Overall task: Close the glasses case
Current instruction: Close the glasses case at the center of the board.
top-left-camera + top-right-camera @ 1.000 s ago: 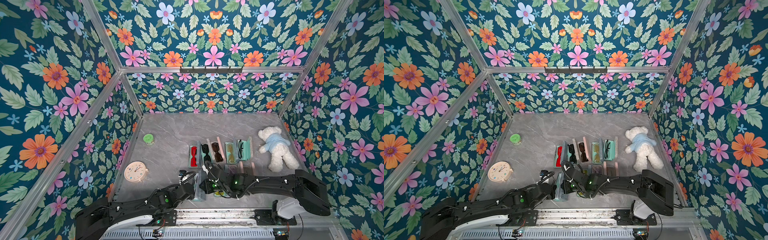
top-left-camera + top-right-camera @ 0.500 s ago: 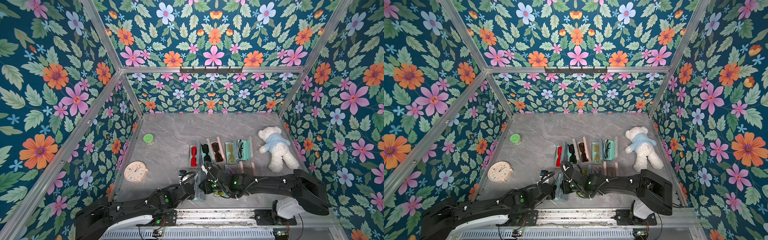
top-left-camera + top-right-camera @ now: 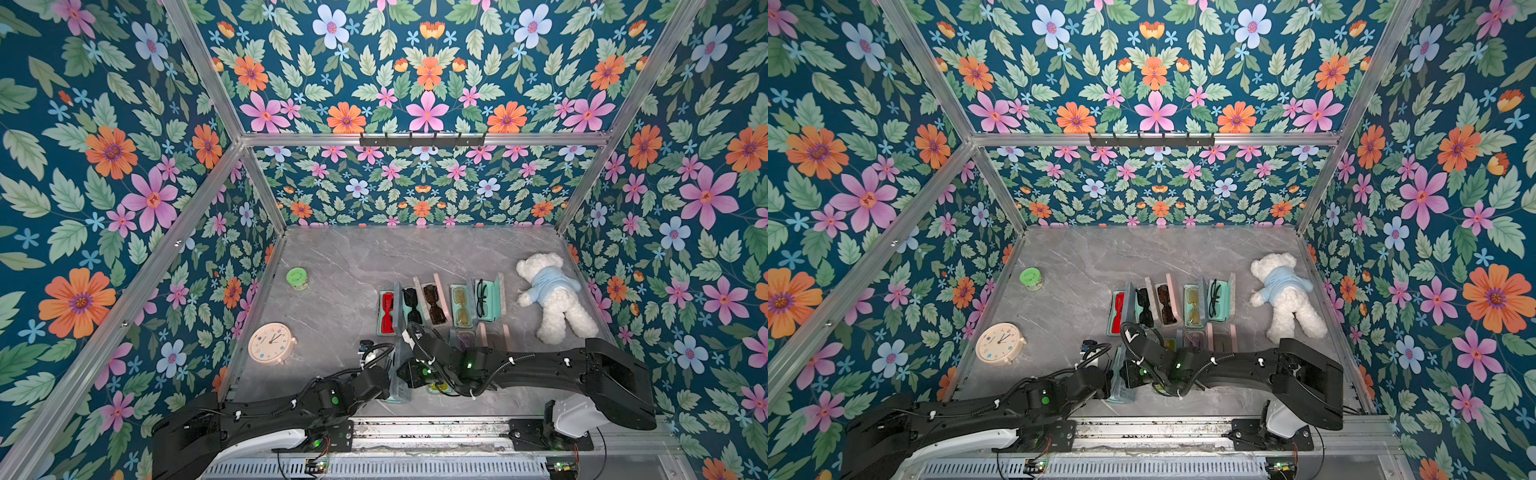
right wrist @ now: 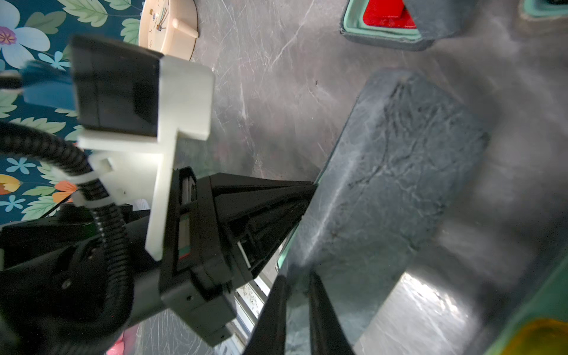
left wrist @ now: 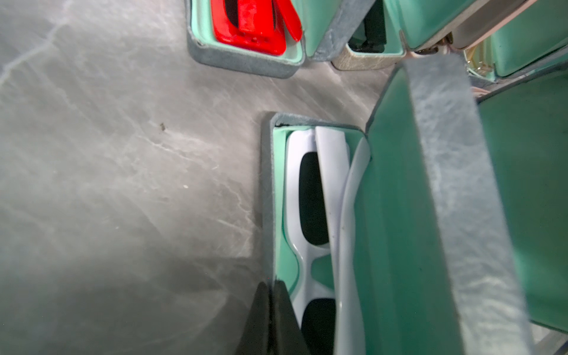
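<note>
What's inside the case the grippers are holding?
The case holds white sunglasses with dark lenses on mint lining. Its lid and the left gripper hide part of them.

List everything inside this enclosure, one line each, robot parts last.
Round green jar: one, green, far left of the grey marble table.
Round cream alarm clock: one, cream, near left.
White teddy bear in a blue shirt: one, far right.
Back-row open glasses cases: five, grey, pink and mint, centre, glasses inside.
Grey glasses case: one, open, front row, holding white sunglasses.
Other front-row cases: count unclear, pink among them, partly hidden by arms.
Left gripper: one, black, shut on the grey case's base rim.
Right gripper: one, black, shut on its lid.
</note>
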Robot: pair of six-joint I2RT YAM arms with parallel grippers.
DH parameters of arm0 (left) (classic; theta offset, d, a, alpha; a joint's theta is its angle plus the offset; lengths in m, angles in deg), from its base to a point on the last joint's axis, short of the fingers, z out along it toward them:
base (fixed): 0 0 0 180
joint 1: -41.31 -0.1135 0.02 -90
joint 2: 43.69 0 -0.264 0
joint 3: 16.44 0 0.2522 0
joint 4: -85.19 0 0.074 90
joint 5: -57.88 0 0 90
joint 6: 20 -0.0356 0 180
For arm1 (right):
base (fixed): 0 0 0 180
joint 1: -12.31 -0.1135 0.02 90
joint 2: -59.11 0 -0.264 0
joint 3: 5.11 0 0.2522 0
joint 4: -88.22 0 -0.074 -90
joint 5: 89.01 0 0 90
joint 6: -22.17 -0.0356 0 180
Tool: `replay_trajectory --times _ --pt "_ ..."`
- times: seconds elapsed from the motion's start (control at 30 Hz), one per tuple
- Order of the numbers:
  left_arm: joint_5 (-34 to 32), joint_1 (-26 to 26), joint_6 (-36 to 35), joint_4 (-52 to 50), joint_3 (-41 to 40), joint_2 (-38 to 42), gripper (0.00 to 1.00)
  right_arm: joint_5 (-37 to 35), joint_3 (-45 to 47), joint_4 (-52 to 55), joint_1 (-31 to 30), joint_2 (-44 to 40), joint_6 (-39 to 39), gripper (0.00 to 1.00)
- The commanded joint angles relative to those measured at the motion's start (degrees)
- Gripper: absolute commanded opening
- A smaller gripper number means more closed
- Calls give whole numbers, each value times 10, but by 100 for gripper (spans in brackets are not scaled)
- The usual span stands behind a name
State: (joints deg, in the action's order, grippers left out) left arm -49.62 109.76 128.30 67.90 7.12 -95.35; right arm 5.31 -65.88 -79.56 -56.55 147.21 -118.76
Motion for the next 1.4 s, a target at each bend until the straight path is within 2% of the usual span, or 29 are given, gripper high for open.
replay_trajectory --times 0.0,1.1,1.37 --pt "13 1 5 5 3 -4 5 0 0 42 -1 8 -5 16" --pt "9 6 11 9 -15 37 4 5 -6 22 -1 40 -11 17" --pt "4 7 10 9 -15 54 4 -11 -8 46 -1 9 -11 25"
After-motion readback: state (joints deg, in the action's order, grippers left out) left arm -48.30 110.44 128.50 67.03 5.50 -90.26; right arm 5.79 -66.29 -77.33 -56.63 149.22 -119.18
